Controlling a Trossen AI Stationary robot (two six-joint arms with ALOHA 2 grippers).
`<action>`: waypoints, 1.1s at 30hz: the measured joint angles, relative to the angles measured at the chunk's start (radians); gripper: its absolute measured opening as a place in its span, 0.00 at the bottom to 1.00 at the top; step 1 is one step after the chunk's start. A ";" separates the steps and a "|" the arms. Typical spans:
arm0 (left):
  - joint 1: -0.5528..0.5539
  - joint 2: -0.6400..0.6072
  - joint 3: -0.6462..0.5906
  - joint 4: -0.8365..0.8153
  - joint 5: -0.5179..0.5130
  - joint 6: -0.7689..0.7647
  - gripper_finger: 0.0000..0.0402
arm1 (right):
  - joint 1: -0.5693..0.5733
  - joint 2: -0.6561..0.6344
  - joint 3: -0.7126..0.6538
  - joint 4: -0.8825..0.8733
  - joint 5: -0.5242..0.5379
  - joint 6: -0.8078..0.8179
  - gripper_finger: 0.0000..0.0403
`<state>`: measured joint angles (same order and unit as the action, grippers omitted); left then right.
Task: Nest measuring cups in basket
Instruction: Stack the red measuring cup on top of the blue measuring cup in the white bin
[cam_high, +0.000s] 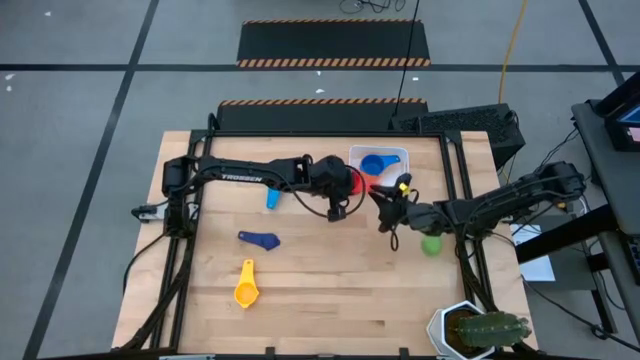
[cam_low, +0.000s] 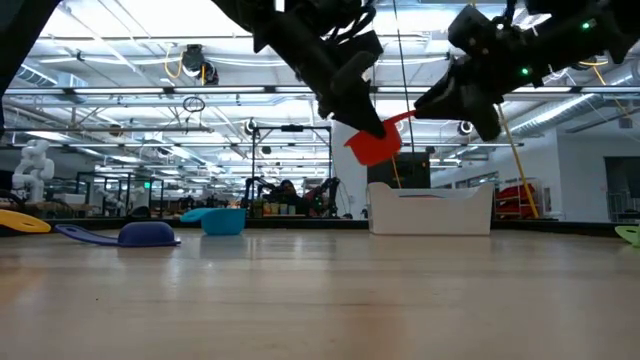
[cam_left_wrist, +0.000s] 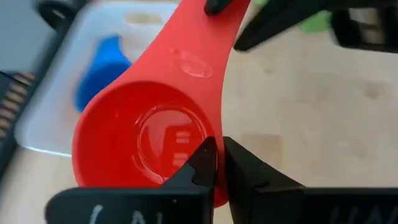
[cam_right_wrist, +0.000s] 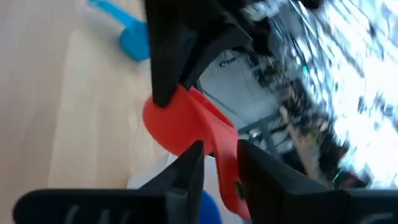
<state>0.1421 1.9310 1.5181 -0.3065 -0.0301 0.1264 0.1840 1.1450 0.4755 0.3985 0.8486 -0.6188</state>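
Note:
A red measuring cup (cam_low: 374, 146) is up in the air between both grippers, near the table's middle, just short of the white basket (cam_high: 353, 153). My left gripper (cam_left_wrist: 216, 158) is shut on its bowl. My right gripper (cam_right_wrist: 217, 168) is opening around its handle. A blue cup (cam_high: 373, 165) lies inside the basket. Resting on the wood are a light blue cup (cam_high: 272, 197), a navy cup (cam_high: 260, 240), a yellow cup (cam_high: 246, 285) and a green cup (cam_high: 432, 243). My left gripper pinches the red cup's bowl rim (cam_left_wrist: 211, 134) on the side away from the handle, one finger inside the bowl and one outside. It comes slanting down from the table's left. The cup is lifted clear. My right gripper has the cup's flat handle (cam_right_wrist: 219, 146) between its two open fingers, near the free end (cam_left_wrist: 231, 15). The fingers (cam_low: 440, 98) come from the table's right, slanting down, across the handle. The handle rises from the bowl toward this gripper.
A white pot with a cactus (cam_high: 478, 330) stands at the near right corner. The basket (cam_low: 430, 210) sits by the far edge, right of centre. Bare wood lies between the navy cup and the green cup. Black frame rails run along the table's left and right sides.

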 joint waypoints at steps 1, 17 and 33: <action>0.000 0.000 0.000 0.013 -0.027 0.023 0.05 | -0.009 0.000 0.007 0.000 0.008 0.052 0.26; 0.008 0.032 -0.001 0.189 -0.163 0.161 0.02 | -0.239 0.000 0.348 -0.604 -0.252 0.448 0.58; 0.015 0.054 0.000 0.229 -0.157 0.194 0.06 | -0.434 0.107 0.483 -0.880 -0.507 0.392 0.58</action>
<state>0.1570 1.9850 1.5177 -0.0772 -0.1875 0.3202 -0.2497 1.2524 0.9581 -0.4817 0.3419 -0.2269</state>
